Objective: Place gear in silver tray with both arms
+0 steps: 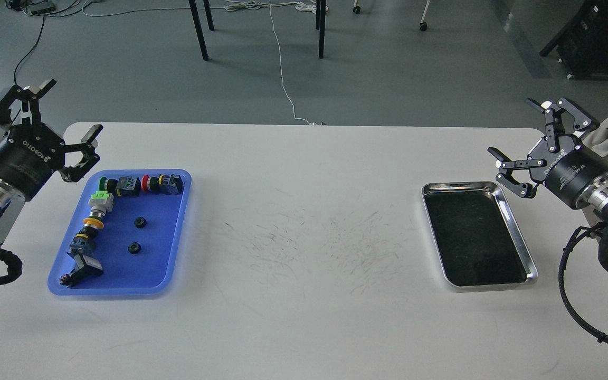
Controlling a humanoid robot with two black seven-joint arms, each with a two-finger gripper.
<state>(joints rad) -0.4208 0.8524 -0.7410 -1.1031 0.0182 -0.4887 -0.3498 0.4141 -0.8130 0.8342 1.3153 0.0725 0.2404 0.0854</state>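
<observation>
The white table (304, 237) carries a blue tray (164, 264) at the left and the silver tray (518, 232), empty, well apart at the right. The left gripper (66, 113) hangs spread wide and holding nothing beside the blue tray's far corner; the right gripper (525, 129) gapes empty by the silver tray. Two small black gears (140, 222) lie loose on the blue floor. I'd drop straight onto one, clear of the switches (124, 186) alongside, and pinch gently.

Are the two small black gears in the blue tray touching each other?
Apart. The head view shows bare blue tray floor between the upper gear and the lower gear; neither touches the row of switch parts to their left.
</observation>
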